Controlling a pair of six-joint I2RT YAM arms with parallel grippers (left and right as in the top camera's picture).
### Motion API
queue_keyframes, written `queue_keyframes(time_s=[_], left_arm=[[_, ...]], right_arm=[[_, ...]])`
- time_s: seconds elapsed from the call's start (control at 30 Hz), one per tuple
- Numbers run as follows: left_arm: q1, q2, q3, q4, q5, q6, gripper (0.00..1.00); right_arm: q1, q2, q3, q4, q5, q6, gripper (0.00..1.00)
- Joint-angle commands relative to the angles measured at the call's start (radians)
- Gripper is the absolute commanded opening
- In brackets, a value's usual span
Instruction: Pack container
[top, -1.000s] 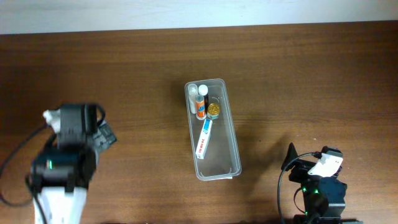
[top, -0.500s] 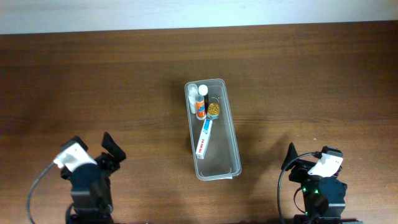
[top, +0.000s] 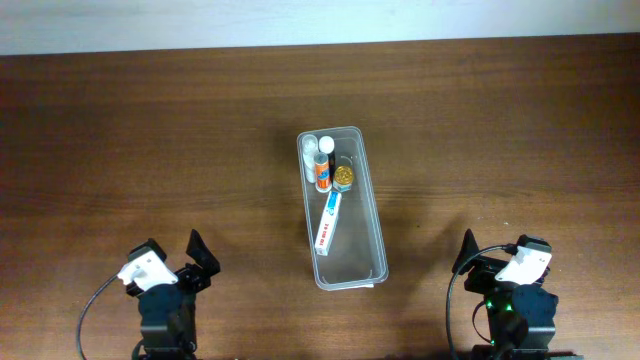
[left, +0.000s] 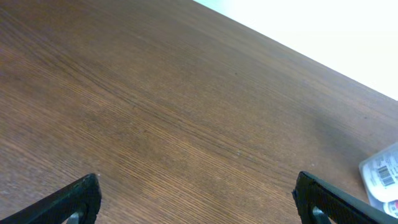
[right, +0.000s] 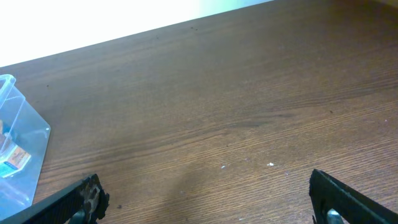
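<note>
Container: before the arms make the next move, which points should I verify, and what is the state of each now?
1. Left gripper open and empty: ok, fingers wide apart with only the table between them.
2. Right gripper open and empty: ok.
3. Both grippers apart from the container: ok, each sits near the table's front edge, one on each side.
4. Items inside the container: ok. The carton, orange bottle, gold-lidded jar and small pale bottle all lie within its walls.
5. Container upright: ok.
6. Lid for closing: cannot tell, none is in view.
</note>
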Motion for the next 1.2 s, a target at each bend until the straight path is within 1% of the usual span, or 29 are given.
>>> queue_keyframes(time_s=[0.0,0.17,0.3,1.17], left_arm=[[-0.001,-0.027,-0.015,0.025,0.011,0.015,0.99],[-0.001,-0.079,-0.035,0.082,0.011,0.014,0.99],[-0.001,-0.117,-0.036,0.084,0.012,0.014,0.99],[-0.001,-0.117,-0.036,0.083,0.011,0.014,0.99]], right_arm=[[-0.006,-0.009,-0.008,0.0,0.002,-0.006,0.98],[-0.006,-0.009,-0.008,0.0,0.002,-0.006,0.98],[-0.006,-0.009,-0.008,0.0,0.002,-0.006,0.98],[-0.006,-0.009,-0.008,0.0,0.002,-0.006,0.98]])
